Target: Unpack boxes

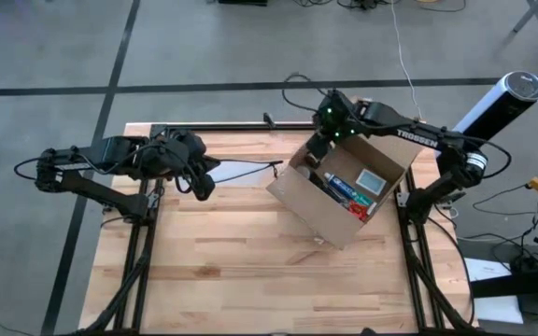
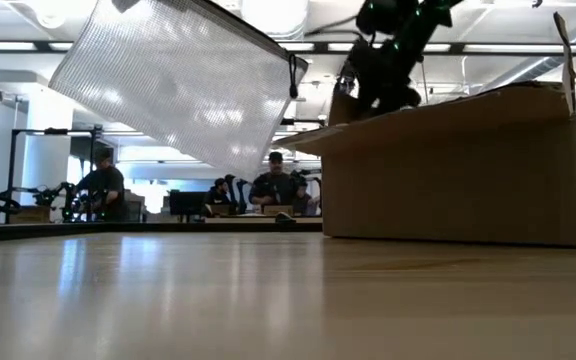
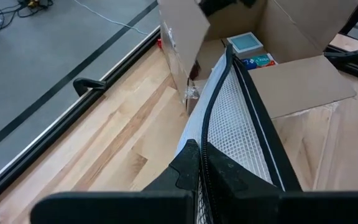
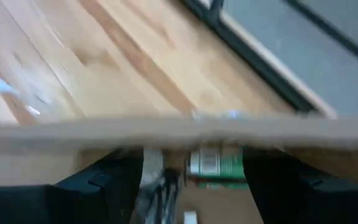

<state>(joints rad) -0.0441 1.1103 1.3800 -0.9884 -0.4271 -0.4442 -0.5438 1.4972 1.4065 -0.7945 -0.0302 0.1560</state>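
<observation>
The brown cardboard box stands open on the table's right half, turned at an angle, with small packages inside. A translucent mesh zip pouch with black trim hangs in the air left of the box; my left gripper is shut on it. In the low view the pouch slants well above the tabletop. My right gripper hovers open over the box's far left rim, a green package showing between its fingers. I cannot tell whether it touches the cardboard. My left gripper pinches the pouch at the end nearest the arm, beside the black zip edge, one finger on each flat face. The fingers point slanting down, toward the table's right, along the pouch's length. The pouch is lifted clear and reaches toward the box.
Inside the box lie a grey-white carton and blue and red packages. A black clamp sits on the table's far edge. Bare wood spreads across the near half. People sit in the room behind.
</observation>
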